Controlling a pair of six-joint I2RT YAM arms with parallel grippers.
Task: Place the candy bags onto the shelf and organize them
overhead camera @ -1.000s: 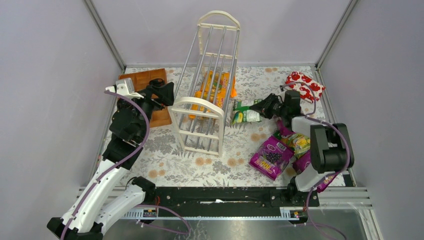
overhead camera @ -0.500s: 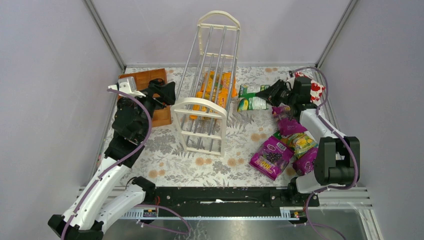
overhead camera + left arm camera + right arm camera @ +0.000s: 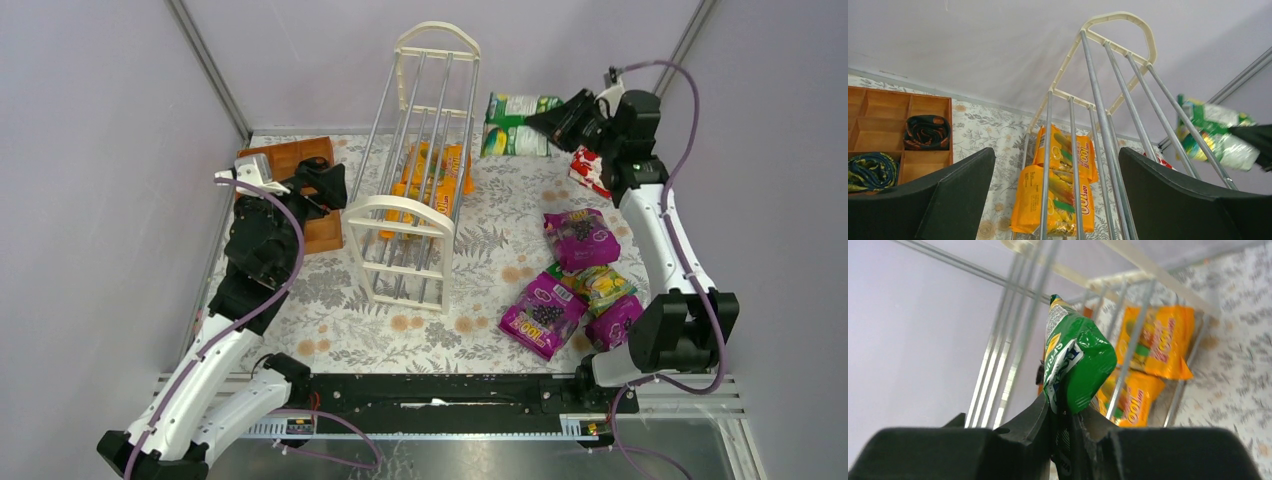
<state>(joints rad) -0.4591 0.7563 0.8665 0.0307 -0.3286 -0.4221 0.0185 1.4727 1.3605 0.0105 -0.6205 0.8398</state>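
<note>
My right gripper (image 3: 560, 121) is shut on a green candy bag (image 3: 517, 124), held high at the back right, level with the top of the cream-white shelf (image 3: 420, 150). In the right wrist view the green bag (image 3: 1075, 365) sticks up from between the fingers (image 3: 1035, 425), with the shelf rods behind it. Two orange-yellow candy bags (image 3: 432, 175) lie on the shelf's bottom tier; the left wrist view shows them (image 3: 1060, 187) through the rods. Purple candy bags (image 3: 580, 238) (image 3: 543, 315) and a yellow-green one (image 3: 605, 285) lie on the table at right. My left gripper (image 3: 335, 190) stands open just left of the shelf.
A brown wooden compartment tray (image 3: 290, 160) with coiled items lies behind the left arm. A red packet with white shapes (image 3: 588, 170) lies at the back right, partly behind the right arm. Grey walls close in the floral table (image 3: 480, 250) on three sides.
My right arm has lifted the green bag from just above the table beside the shelf, up and back to the height of the shelf's top. The left arm has stayed put.
</note>
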